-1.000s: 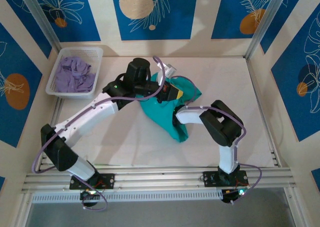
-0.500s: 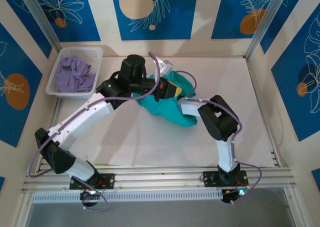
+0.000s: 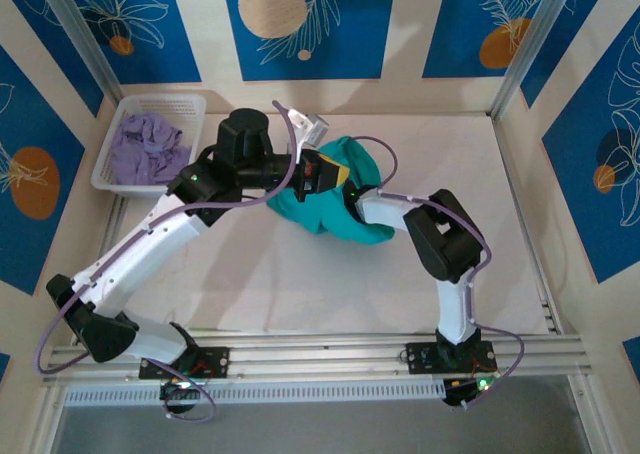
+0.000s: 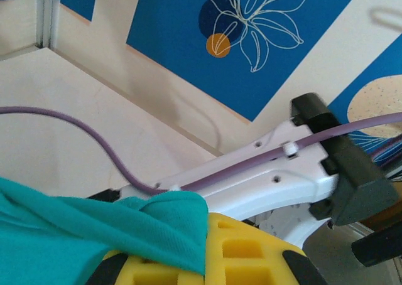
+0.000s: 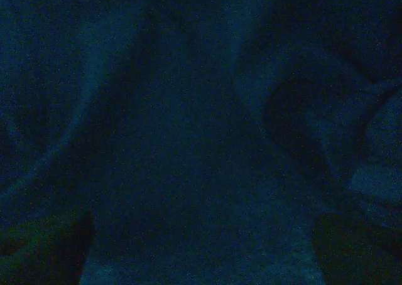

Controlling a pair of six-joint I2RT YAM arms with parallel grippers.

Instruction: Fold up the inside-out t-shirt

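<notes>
The teal-green soft fabric t-shirt [image 3: 320, 214] lies bunched mid-worktop [image 3: 250, 264]. The left tool [image 3: 330, 177], clamped shut on a fold, sits at the shirt's twelve o'clock. The right tool [image 3: 352, 200], spread wide, is buried in cloth at three o'clock, nearer the bulk.

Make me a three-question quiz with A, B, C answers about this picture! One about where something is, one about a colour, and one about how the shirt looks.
1. Where is the purple garment?
A) in the white basket
B) hanging on the wall
C) on a chair

2. What colour is the t-shirt?
A) red
B) teal-green
C) yellow

3. How is the t-shirt lying?
A) folded flat
B) bunched in a heap
C) spread out smooth

Answers:
1 A, it fills the basket at the far left of the table.
2 B, it is plainly teal-green from above.
3 B, it sits crumpled mid-table.
</notes>
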